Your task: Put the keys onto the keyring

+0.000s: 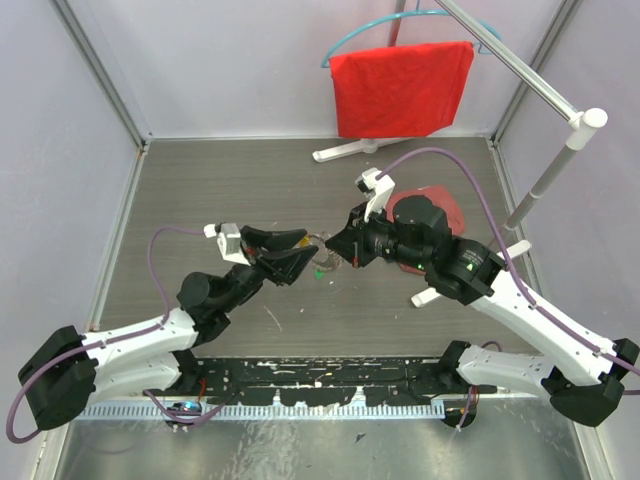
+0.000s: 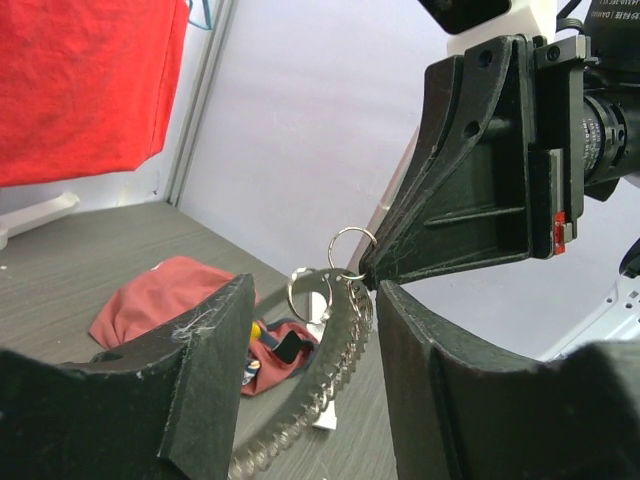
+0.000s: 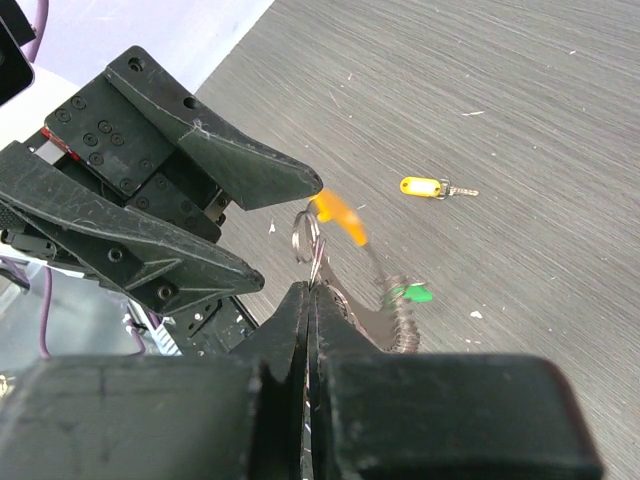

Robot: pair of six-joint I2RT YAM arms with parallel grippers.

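Grey wood-grain table top [image 1: 250,190], enclosed by pale lavender walls [image 1: 250,60]. At the far edge, a red cloth [image 1: 400,88] is draped over a teal clothes hanger [image 1: 345,38] on a white stand [image 1: 350,150]. A second, crumpled red cloth [image 2: 160,300] lies on the table behind the right arm.

Left gripper [image 1: 310,244]: fingers spread wide, clamping nothing. The thin grey metal chain-like keyring [image 2: 328,362] passes through the gap between them. In the right wrist view an orange-headed key on the keyring sits at the tip of the upper left finger; it is blurred, so contact cannot be told.

Right gripper [image 3: 310,295]: fingers pressed fully together, pinching the keyring at a small split ring near its top. The two grippers meet tip to tip above mid-table, with the keyring held off the surface between them.

Tiny green-headed key [image 3: 410,294]: hangs on the chain, just beside the right fingertips. Tiny key with a yellow-gold head [image 3: 421,186]: lies flat on the table, apart from the keyring and both grippers.
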